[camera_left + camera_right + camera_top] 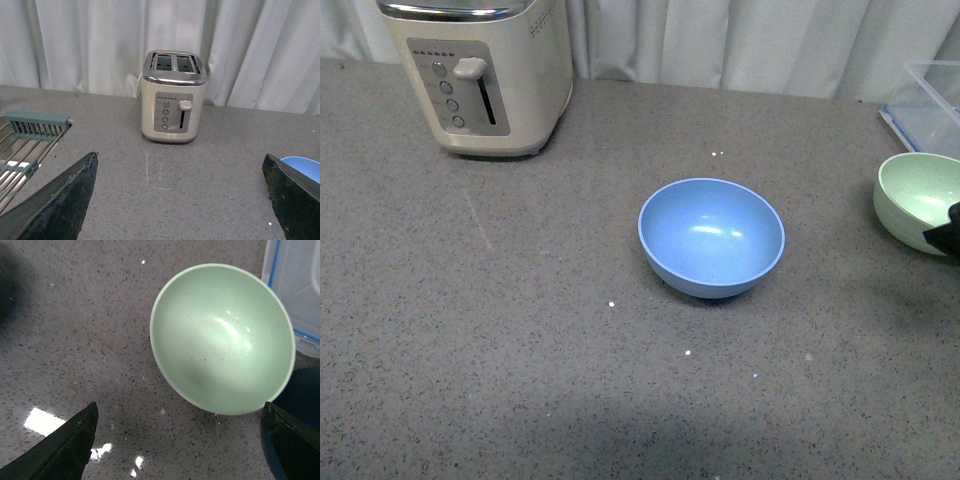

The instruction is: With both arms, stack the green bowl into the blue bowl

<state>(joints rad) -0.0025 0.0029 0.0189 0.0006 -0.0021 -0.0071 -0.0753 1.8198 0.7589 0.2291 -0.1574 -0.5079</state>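
The right pincer is spread wide and grips nothing. Its two black fingers hang over the grey speckled stone worktop, one on each side of the round matte pale-mint green bowl. One fingertip lies just beside the bowl's rim; whether it touches cannot be told. The green bowl stands upright and empty at the right edge of the worktop, just beside a clear plastic container with a blue rim. The round matte light-blue bowl stands upright and empty at mid-worktop, well apart from the green bowl. The left pincer is likewise spread wide and empty, facing a cream two-slot toaster with a chrome top. The blue bowl's rim shows beside one of its fingers. A wire dish rack appears in the left wrist view.
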